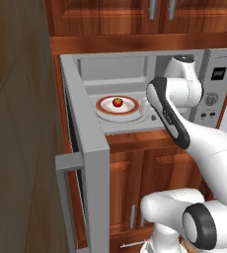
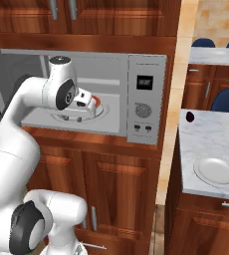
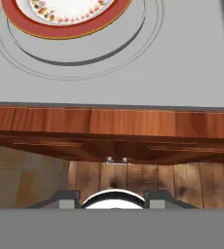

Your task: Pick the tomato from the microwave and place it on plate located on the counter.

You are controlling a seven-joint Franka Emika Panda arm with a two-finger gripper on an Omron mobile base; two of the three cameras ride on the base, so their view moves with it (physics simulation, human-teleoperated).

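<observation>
We see the tomato (image 1: 117,102) resting in the middle of a red-rimmed plate (image 1: 104,110) inside the microwave (image 1: 219,94), whose door (image 1: 88,163) stands wide open. The gripper (image 2: 86,107) is just at the cavity mouth (its fingers are open and empty), apart from the tomato. The pale plate (image 2: 217,171) lies on the counter (image 2: 208,134), well apart to the right.
</observation>
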